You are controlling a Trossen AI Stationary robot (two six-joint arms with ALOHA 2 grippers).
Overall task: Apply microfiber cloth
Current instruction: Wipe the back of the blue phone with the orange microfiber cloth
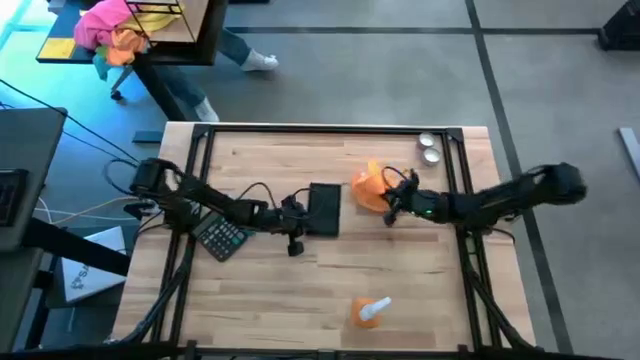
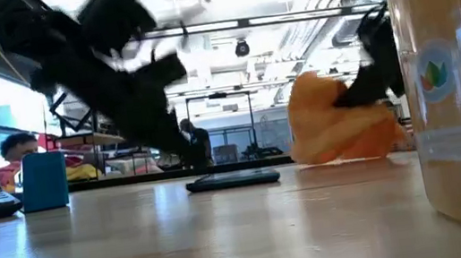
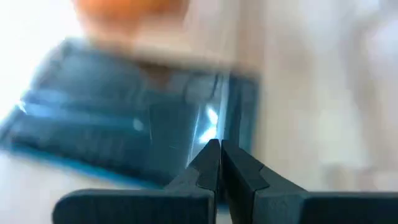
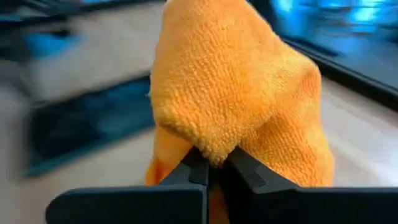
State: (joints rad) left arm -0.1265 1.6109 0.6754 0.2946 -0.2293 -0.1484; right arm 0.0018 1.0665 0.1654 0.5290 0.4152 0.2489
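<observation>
Table [image 1: 400,270]: one microfiber cloth [image 1: 368,187], right end effector [image 1: 388,208] pinching.

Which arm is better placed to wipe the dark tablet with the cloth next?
Probably the right. Its end effector is shut on the microfiber cloth, just beside the tablet. The left end effector is shut and empty at the tablet's other edge.

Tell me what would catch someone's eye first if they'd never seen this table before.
The bright orange microfiber cloth stands out, bunched up and pinched in the right gripper near the middle of the table, just right of a flat dark tablet. The left gripper sits shut at the tablet's left edge, with a calculator under that arm. A clear spray bottle of orange liquid stands near the table's front edge.
</observation>
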